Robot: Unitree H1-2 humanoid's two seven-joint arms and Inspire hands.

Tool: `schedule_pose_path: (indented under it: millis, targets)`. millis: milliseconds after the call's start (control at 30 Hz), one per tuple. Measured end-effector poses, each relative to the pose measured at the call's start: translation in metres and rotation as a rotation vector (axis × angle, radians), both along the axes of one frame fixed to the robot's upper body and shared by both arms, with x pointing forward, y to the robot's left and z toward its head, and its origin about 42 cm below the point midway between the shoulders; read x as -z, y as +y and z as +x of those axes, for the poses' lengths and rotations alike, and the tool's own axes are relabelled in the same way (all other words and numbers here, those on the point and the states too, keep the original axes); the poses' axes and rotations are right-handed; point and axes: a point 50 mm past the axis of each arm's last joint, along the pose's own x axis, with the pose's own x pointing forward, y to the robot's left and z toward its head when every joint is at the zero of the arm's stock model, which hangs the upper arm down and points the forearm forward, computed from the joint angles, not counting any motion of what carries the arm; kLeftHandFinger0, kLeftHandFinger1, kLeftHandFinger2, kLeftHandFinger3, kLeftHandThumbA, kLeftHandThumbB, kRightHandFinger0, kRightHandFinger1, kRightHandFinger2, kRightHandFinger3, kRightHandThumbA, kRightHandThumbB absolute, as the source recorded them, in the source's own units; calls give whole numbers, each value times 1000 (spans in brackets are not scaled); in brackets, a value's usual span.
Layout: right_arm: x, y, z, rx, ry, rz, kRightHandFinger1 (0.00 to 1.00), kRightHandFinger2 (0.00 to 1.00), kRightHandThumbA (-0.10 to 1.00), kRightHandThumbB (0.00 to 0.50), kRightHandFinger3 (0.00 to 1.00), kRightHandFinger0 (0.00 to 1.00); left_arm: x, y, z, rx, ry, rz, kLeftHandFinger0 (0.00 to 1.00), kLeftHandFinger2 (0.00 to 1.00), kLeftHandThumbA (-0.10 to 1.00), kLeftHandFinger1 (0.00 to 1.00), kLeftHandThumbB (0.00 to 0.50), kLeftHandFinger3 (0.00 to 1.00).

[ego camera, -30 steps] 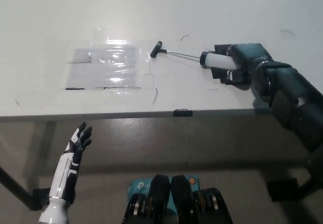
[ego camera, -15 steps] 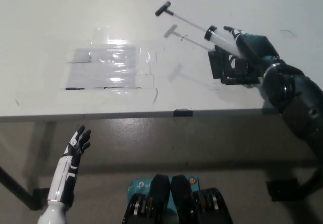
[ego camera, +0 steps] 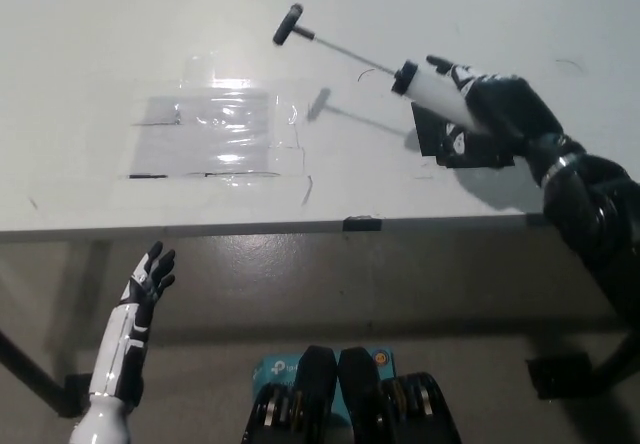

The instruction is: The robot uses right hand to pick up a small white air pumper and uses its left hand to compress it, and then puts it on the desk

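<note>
I've got the pump (ego camera: 430, 86) clasped in the right robot hand (ego camera: 490, 109) above the desk (ego camera: 100, 44), rod out, pickup looks done; left robot hand (ego camera: 150, 276) idles low, fingers spread, and must reach the handle (ego camera: 288, 25) to compress.

Air pumper (ego camera: 432, 88): had a white barrel, a thin grey rod and a black T-handle.
Right hand (ego camera: 497, 114): was black with small white marks.
Left hand (ego camera: 143, 286): was white with black fingers.
Desk (ego camera: 90, 54): was plain white.
Clear sheet (ego camera: 215, 134): looked glossy grey, with bright glare spots.
</note>
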Motion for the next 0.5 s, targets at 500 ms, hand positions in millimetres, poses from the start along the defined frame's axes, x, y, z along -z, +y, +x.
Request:
schedule_pose_path:
  millis: [500]
  targets:
    - [-60, 22, -85, -231, -107, -64, 487, 805, -100, 207, 838, 38, -82, -9, 26, 0, -242, -61, 1000, 1000, 1000, 1000, 153, 1000]
